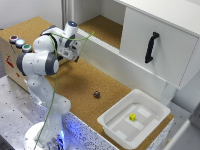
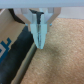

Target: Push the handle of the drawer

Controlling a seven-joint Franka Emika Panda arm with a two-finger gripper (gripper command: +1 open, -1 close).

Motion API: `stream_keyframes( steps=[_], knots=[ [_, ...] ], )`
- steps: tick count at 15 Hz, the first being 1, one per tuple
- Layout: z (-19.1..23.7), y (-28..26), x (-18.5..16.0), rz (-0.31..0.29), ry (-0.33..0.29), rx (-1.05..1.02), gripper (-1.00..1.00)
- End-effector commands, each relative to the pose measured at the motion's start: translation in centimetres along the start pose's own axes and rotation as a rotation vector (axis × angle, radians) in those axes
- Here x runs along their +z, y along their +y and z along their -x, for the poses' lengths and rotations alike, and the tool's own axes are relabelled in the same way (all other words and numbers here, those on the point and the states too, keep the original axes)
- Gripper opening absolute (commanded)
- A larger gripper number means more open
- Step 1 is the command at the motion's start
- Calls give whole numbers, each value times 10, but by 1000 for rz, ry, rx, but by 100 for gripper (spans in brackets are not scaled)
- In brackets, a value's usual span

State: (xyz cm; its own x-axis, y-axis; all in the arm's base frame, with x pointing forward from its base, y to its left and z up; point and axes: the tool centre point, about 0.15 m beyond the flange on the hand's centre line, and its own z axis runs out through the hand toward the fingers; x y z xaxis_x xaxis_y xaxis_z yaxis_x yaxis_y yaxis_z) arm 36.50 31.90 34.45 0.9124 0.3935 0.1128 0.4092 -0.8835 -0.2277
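The light-brown wooden box [image 1: 11, 59] with coloured buttons [image 1: 19, 43] on top stands at the exterior view's left, mostly behind my arm. Its drawer is hidden there. In the wrist view the box's wooden side [image 2: 6, 35] and the drawer's dark inside [image 2: 17, 52] show next to my gripper [image 2: 40, 44]. The fingers are pressed together with nothing between them, and they point down at the cork. Their tips are just beside the dark drawer edge; I cannot tell if they touch it. In the exterior view my gripper [image 1: 76, 57] hangs well above the cork, right of the box.
A big white cabinet front [image 1: 165, 45] with a black handle [image 1: 151, 47] stands at the exterior view's right. A white tray [image 1: 116, 125] holding a yellow cube [image 1: 132, 117] sits at the front right. A small dark object [image 1: 96, 94] lies on the cork [image 1: 80, 85].
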Motion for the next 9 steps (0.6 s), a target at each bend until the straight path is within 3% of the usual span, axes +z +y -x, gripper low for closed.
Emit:
stream_keyframes(
  steps=[1, 2, 4, 9],
  knots=[
    [-3, 11, -23, 186, 9, 102, -100],
    [6, 21, -33, 224, 15, 141, 100],
    [16, 30, -50, 249, 35, 178, 100],
    [13, 24, -62, 223, 44, 141, 100]
  ],
)
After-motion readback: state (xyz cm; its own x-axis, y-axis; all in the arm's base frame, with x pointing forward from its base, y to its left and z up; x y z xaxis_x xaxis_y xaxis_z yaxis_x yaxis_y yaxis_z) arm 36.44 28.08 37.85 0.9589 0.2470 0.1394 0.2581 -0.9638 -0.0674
